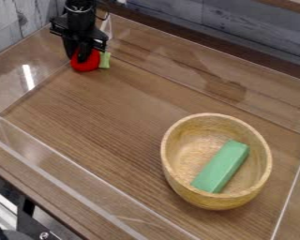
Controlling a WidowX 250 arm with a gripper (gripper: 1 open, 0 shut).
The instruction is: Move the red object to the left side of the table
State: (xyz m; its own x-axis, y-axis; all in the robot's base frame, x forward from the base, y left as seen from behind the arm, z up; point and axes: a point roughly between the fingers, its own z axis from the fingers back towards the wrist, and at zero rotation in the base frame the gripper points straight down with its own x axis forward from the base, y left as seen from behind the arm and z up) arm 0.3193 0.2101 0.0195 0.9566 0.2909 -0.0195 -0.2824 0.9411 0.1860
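My gripper (82, 53) points almost straight down at the far left corner of the table (115, 141). The black fingers (72, 49) come down over the top of the red object (82, 64), with the jaws narrowed around its upper part; from this angle I appear to have hold of it, though the exact contact is hidden by the fingers themselves. The red object sits at or on the tabletop, its lower half showing beneath my fingers. Its small light green piece (104, 60) sticks out to the right of the fingers, just beside them.

The clear acrylic wall (22, 66) runs close by along the left edge, and the back wall stands just behind my hand.

Well apart from the hand, toward the near right corner, stands a wooden bowl (180, 173). A green rectangular block (221, 167) lies inside it, tilted, one end resting up against the bowl's inner side. The wood-grain surface between the hand and the bowl carries glare from overhead light.
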